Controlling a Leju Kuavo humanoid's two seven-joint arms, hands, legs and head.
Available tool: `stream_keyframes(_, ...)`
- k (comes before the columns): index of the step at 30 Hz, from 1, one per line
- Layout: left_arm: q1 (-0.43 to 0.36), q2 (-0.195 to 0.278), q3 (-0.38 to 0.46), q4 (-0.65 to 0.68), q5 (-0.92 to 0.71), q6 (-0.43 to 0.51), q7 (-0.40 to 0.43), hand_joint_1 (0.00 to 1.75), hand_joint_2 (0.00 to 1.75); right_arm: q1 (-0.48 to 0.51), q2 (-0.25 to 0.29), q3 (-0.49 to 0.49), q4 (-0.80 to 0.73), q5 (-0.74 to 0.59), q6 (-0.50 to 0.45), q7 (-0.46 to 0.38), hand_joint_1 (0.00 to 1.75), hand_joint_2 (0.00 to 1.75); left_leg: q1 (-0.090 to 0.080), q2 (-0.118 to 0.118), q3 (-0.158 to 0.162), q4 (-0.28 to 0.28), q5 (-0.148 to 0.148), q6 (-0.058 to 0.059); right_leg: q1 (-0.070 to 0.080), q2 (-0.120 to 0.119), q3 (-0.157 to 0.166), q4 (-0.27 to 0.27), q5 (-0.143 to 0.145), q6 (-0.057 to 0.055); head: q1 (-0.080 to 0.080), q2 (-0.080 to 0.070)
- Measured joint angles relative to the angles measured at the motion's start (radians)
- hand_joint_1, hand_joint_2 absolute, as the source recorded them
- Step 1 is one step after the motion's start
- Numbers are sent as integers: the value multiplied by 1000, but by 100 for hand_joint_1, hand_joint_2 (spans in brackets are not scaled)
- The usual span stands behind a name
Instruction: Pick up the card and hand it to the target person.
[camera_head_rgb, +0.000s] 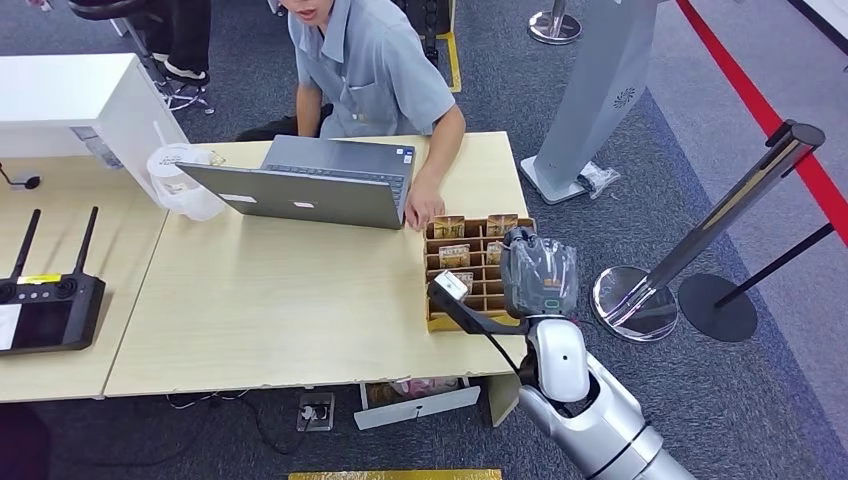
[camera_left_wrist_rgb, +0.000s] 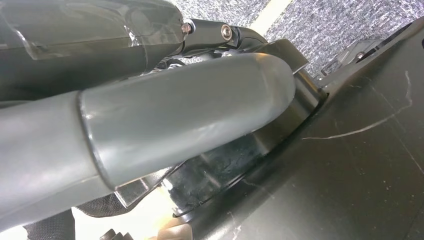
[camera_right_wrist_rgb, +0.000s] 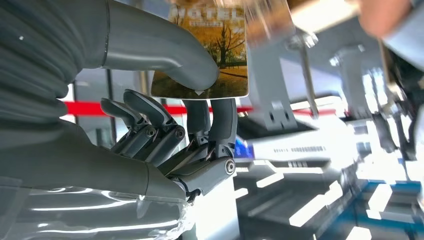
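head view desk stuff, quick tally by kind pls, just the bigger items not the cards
laptop: 1
card organizer box: 1
remote controller with two antennas: 1
clear plastic container: 1
white box: 1
total: 5
The right hand pinches one card, not counted.

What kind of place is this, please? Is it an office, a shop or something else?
Probably a reception or check-in desk in a demo area: a person sits at a laptop, a wooden card holder stands on the desk, and barrier posts stand on grey carpet.
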Motion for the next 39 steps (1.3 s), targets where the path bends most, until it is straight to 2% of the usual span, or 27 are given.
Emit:
stream_keyframes(6, 0, 3, 0, 0, -7, -8, 1, 0, 0, -37, -42, -10, -180, 20, 36, -4, 175, 175, 0, 0, 0, 0, 0, 0, 0, 0, 0, 0, 0, 0, 0, 0)
stream_keyframes(11, -2, 6, -2, -1, -24, -17, -1, 0, 0, -91, -46, -5, -222, -38, 66, -34, 175, 175, 0, 0, 0, 0, 0, 0, 0, 0, 0, 0, 0, 0, 0, 0)
stream_keyframes(20, -4, 13, -8, -3, -68, -34, -12, 0, 0, -208, -28, 18, -130, -139, 6, -93, 175, 175, 0, -1, -1, 0, 0, 0, 0, 0, 0, 0, 0, 0, 0, 0)
stream_keyframes(28, -6, 19, -23, -4, -94, -45, -29, 0, 0, -308, -3, 48, 28, -134, -9, -124, 175, 175, 0, -1, -1, 0, 0, 0, 0, -1, 0, 0, 0, 0, 0, 0)
stream_keyframes(32, -7, 19, -25, -4, -93, -46, -28, 0, 0, -322, 11, 62, 75, -120, -28, -124, 4, 175, 0, -1, -1, 0, 0, 0, 0, -1, 0, 0, 0, 0, 0, 0)
stream_keyframes(33, -7, 19, -25, -4, -93, -46, -28, 0, 0, -323, 14, 66, 84, -120, -35, -124, 0, 175, 0, -1, -1, 0, 0, 0, 0, -1, 0, 0, 0, 0, 0, 0)
stream_keyframes(39, -7, 19, -25, -4, -84, -42, -27, 0, 0, -302, 32, 75, 105, -167, -113, -145, 0, 175, 0, -1, -1, 0, 0, 0, 0, 0, 0, 0, 0, 0, 0, 0)
